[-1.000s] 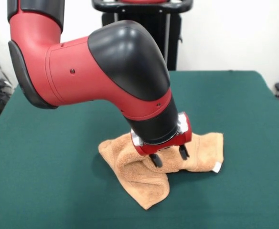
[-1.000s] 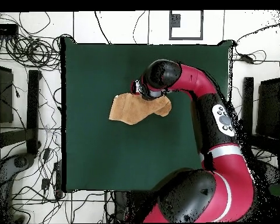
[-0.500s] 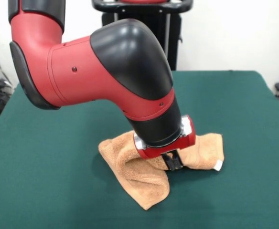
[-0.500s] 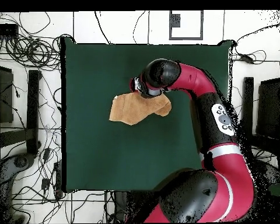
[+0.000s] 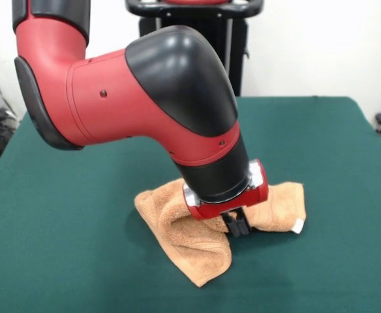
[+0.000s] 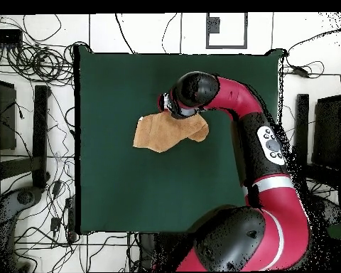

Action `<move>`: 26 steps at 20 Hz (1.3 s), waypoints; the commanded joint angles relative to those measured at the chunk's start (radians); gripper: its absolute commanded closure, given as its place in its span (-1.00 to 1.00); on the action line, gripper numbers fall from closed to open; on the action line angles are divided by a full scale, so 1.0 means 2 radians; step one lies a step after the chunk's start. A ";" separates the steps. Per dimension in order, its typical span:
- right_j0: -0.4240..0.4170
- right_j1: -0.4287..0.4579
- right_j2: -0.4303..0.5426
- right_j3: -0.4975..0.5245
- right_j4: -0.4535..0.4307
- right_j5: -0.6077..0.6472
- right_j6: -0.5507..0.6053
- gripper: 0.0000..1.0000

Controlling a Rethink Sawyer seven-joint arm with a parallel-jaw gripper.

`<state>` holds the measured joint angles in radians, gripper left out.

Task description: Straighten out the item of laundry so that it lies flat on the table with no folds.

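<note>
Close front camera across the table; high overhead camera straight down; table shared.

a second ago the gripper hung over the towel with its two black fingers spread apart; now they are drawn together, pinching a raised fold of the cloth near its middle. the wrist has slid slightly toward the white tag. since half a second ago the arm has barely shifted.
</note>
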<state>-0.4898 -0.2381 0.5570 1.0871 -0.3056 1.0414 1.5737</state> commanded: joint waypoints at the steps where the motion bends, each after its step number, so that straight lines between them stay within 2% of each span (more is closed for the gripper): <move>1: 0.002 -0.011 0.037 0.031 -0.024 -0.024 -0.117 1.00; 6: 0.004 0.032 0.056 -0.028 -0.014 0.051 -0.181 1.00; 10: -0.006 0.041 0.080 -0.033 -0.011 0.089 -0.246 1.00; 15: -0.007 0.033 0.078 -0.028 -0.016 0.079 -0.236 1.00; 16: -0.008 0.032 0.079 -0.025 -0.014 0.072 -0.230 -1.00; 22: -0.008 0.025 0.071 -0.015 -0.014 0.046 -0.208 -1.00; 26: -0.001 0.023 0.066 -0.024 -0.014 0.057 -0.197 -1.00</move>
<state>-0.5158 -0.1790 0.6314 1.0402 -0.3147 1.1183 1.3952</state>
